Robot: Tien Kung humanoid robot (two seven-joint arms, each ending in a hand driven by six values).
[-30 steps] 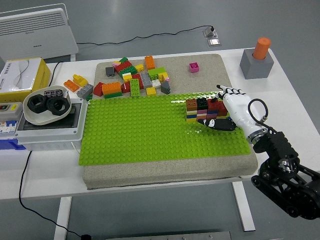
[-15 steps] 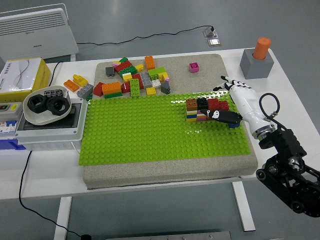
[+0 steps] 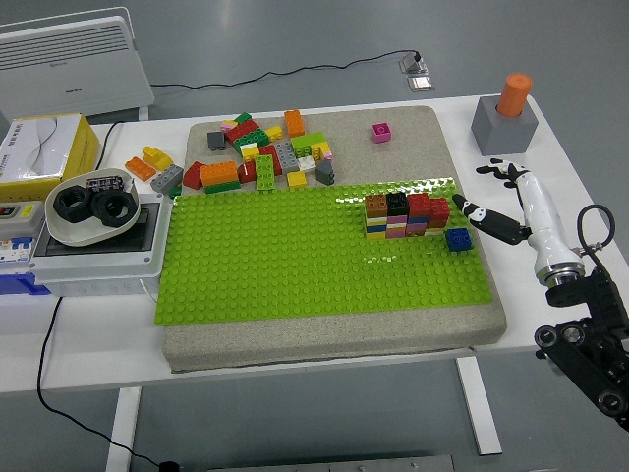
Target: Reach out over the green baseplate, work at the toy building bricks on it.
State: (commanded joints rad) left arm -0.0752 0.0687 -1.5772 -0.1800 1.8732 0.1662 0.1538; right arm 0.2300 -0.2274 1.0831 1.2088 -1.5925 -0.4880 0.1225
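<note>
A green baseplate (image 3: 295,256) lies on a beige mat. A small wall of stacked bricks (image 3: 405,214) in brown, black, red and other colours stands at the plate's right back part. A blue brick (image 3: 458,239) sits on the plate just right of the wall. My right hand (image 3: 496,202) is white with black fingertips; it hovers off the plate's right edge, over the table, fingers spread and empty. It is clear of the bricks. The left arm is out of view.
A pile of loose bricks (image 3: 263,155) lies on the mat behind the plate, a pink brick (image 3: 380,132) apart from it. A grey block with an orange cylinder (image 3: 505,120) stands back right. A bowl of black parts (image 3: 90,206) on a grey box is at the left.
My right hand has drawn back to the right, off the brick wall and the plate, to beyond the plate's edge. The blue brick now shows uncovered beside the wall.
</note>
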